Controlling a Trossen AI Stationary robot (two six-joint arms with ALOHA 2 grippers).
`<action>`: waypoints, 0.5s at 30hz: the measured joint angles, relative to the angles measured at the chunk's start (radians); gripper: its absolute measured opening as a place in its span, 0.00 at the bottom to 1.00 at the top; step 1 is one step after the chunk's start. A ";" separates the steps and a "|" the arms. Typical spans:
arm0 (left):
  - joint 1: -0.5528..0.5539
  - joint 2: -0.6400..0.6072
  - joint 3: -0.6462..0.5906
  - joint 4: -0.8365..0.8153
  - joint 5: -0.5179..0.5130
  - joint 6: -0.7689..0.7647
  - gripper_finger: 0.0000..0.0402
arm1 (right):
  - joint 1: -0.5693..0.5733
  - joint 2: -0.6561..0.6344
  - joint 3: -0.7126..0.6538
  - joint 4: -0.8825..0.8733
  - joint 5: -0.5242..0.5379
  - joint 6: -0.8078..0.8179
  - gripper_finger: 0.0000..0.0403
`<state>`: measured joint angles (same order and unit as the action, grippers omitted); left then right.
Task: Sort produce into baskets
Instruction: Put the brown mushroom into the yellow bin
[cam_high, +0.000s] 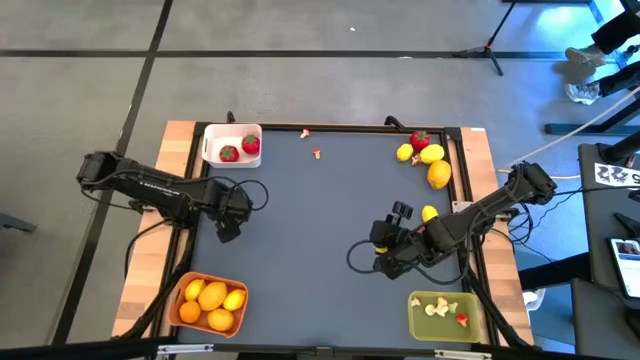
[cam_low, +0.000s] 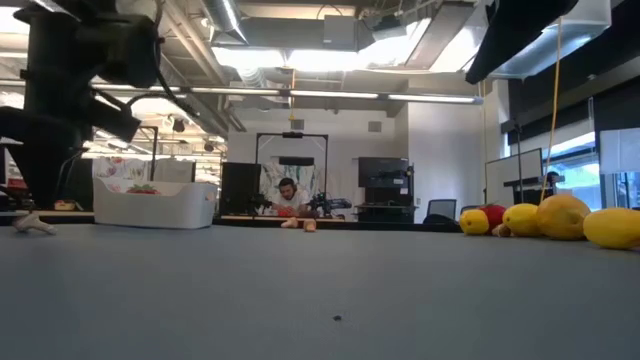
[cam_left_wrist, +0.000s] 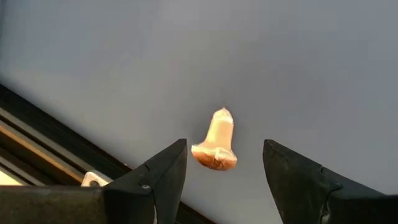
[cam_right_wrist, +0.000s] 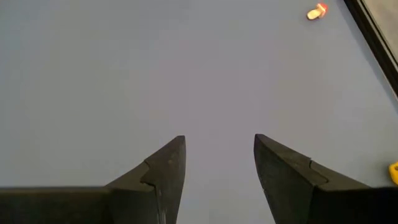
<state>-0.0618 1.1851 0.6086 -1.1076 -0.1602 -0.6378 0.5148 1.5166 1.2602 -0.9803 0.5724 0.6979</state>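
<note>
A small pale piece of produce (cam_left_wrist: 216, 140), mushroom-shaped, lies on the grey mat near the table's left edge. My left gripper (cam_left_wrist: 224, 168) points down over it, open, with one finger on each side and neither touching it; in the high view the gripper (cam_high: 228, 228) hides the piece. My right gripper (cam_high: 385, 262) hangs open over bare mat toward the near right. The white basket (cam_high: 232, 143) holds two strawberries. Oranges and lemons fill the orange basket (cam_high: 208, 303). Pale bits and a red one lie in the olive-green basket (cam_high: 445, 315).
Lemons and a strawberry (cam_high: 428, 160) lie in a cluster at the far right, with one more lemon (cam_high: 429, 213) beside the right arm. Two tiny bits (cam_high: 317, 153) lie near the far edge. The mat's middle is bare. A person sits in the room beyond the table.
</note>
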 joint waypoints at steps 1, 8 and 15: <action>0.007 0.003 -0.005 0.007 0.006 0.006 0.51 | 0.000 0.000 0.000 0.011 0.000 0.000 0.47; 0.076 0.072 -0.035 0.051 0.010 -0.019 0.51 | 0.000 0.000 0.000 0.074 0.002 -0.034 0.47; 0.102 0.181 -0.035 0.045 0.072 0.026 0.49 | 0.000 0.000 0.000 0.097 0.004 -0.056 0.47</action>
<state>0.0402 1.3660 0.5735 -1.0626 -0.0880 -0.6122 0.5152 1.5166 1.2602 -0.8829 0.5764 0.6418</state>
